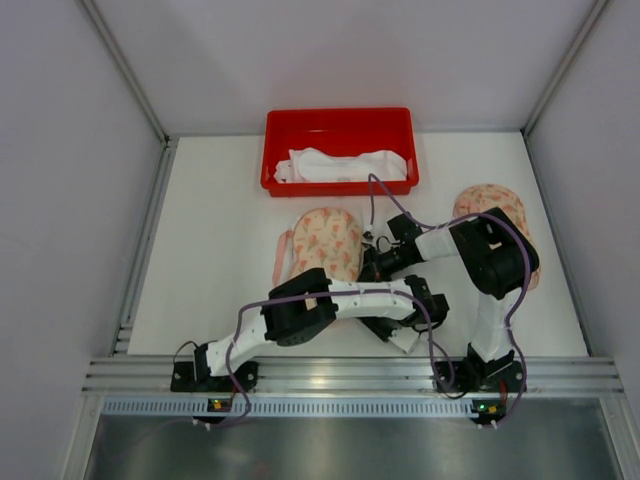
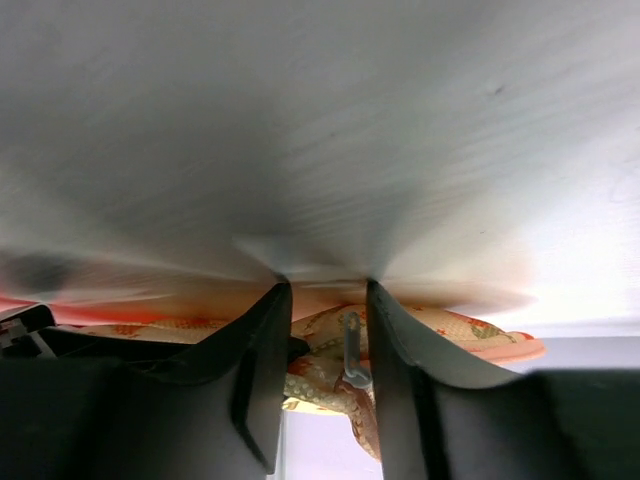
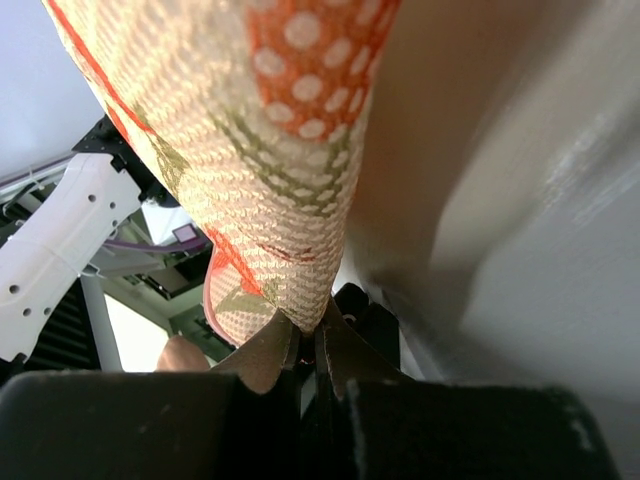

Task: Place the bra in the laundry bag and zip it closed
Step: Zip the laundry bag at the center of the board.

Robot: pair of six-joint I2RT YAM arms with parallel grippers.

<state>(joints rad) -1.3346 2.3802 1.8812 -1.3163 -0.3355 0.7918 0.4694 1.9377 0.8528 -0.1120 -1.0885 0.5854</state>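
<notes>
The white bra (image 1: 340,165) lies in the red tray (image 1: 340,120) at the back. The floral mesh laundry bag lies at the middle (image 1: 328,242), and a separate floral piece lies at the right (image 1: 495,205). My right gripper (image 1: 372,262) is shut on a fold of the bag's mesh (image 3: 260,150), seen at its fingertips (image 3: 308,335). My left gripper (image 1: 400,335) points down near the front edge. In the left wrist view its jaws (image 2: 323,290) stand apart against the table, with the bag's grey zipper pull (image 2: 351,350) and fabric (image 2: 320,375) between them, not pinched.
White table (image 1: 220,250) with grey walls on three sides and a metal rail along the front (image 1: 350,375). Both arms cross in the middle front, with purple cables (image 1: 400,210) looping over them.
</notes>
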